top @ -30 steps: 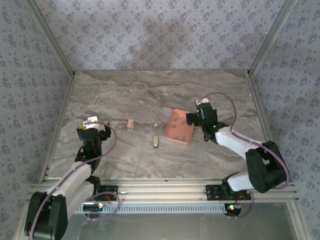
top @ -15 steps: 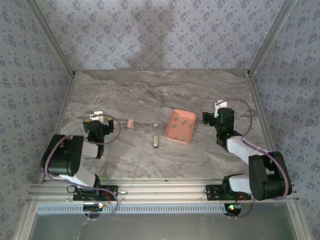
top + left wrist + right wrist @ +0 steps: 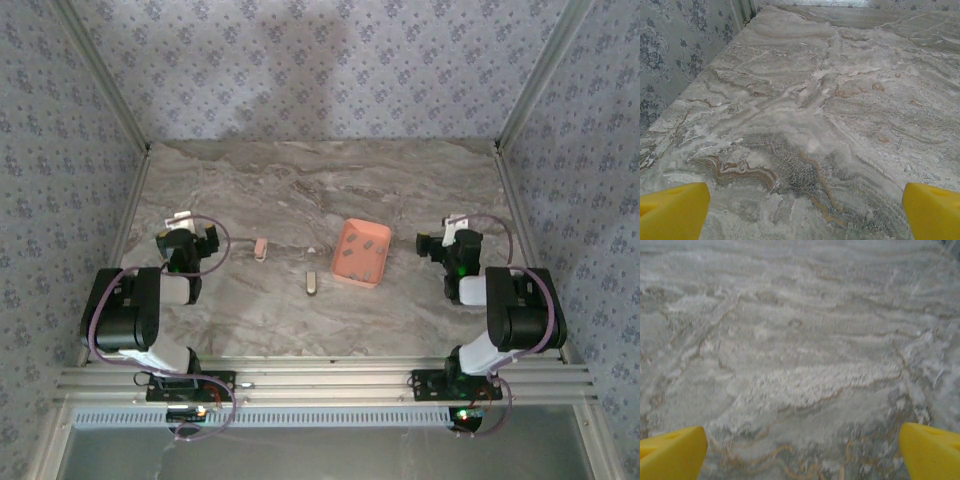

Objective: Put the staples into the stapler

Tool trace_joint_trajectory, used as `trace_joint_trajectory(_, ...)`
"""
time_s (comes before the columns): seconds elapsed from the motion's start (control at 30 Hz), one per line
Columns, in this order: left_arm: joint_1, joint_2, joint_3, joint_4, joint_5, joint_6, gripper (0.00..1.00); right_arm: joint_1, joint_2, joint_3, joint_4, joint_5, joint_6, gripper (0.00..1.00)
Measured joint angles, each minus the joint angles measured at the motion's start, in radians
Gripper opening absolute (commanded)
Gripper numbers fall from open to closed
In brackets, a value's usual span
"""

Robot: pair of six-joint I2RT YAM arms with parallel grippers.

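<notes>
- Your left tool (image 3: 188, 240) sits near the left edge of the grey marble-patterned bench (image 3: 300, 190), and your right tool (image 3: 440, 243) sits just right of the salmon-pink square tray (image 3: 344, 272). Both have their fingers wide apart and hold nothing.
- The short grey metallic staple strips (image 3: 366, 243) lie loose inside that tray. They are thin and flat, so a pinch could slip off and scatter them.
- A finger that catches the tray wall could shove or tip the tray and spill the strips.
- A small pale-pink oblong piece (image 3: 261, 248) and a small dark oblong piece (image 3: 312, 284) lie left of the tray. They are too small to tell which is the stapler, or whether it is open. If you carry a strip to the wrong piece or a closed one, it will probably drop.
</notes>
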Motion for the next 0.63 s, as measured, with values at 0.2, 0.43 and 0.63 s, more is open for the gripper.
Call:
trace_joint_trajectory(0.2, 0.000, 0.000, 0.000, -0.003, 0.002, 0.000, 0.99, -0.001, 0.000, 0.007, 0.006, -0.011, 0.004, 1.00)
trace_joint_trajectory(0.43, 0.000, 0.000, 0.000, -0.006, 0.002, 0.000, 0.99, -0.001, 0.000, 0.007, 0.006, -0.015, 0.004, 1.00)
trace_joint_trajectory(0.63, 0.000, 0.000, 0.000, -0.006, 0.003, 0.000, 0.98, -0.001, 0.000, 0.007, 0.006, -0.016, 0.004, 1.00)
